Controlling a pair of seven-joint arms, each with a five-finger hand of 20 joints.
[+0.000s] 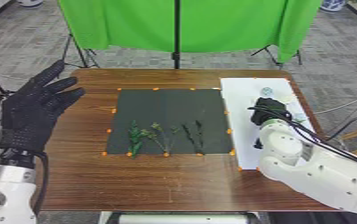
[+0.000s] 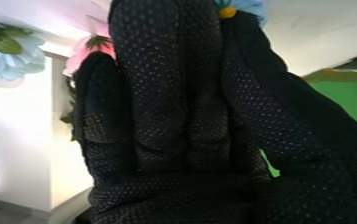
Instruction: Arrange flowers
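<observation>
Selection at the white sheet [image 1: 243,105]

A pale blue flower [image 1: 266,92] lies on the sheet, just beyond my right hand [image 1: 269,109]. The wrist view shows a pink flower [image 2: 96,47] and a blue flower [image 2: 13,61] near my fingers, which are straight and close together; whether they grip a stem, I cannot tell. Farther out, three green sprigs [image 1: 134,139] lie on the dark mat [image 1: 166,107]. My left hand [image 1: 32,107] is raised beside the worktop [image 1: 157,185], fingers loosely spread. I judge this the picking of a bloom; next calls for a secure stem pinch, then a lift towards the sprigs.
</observation>
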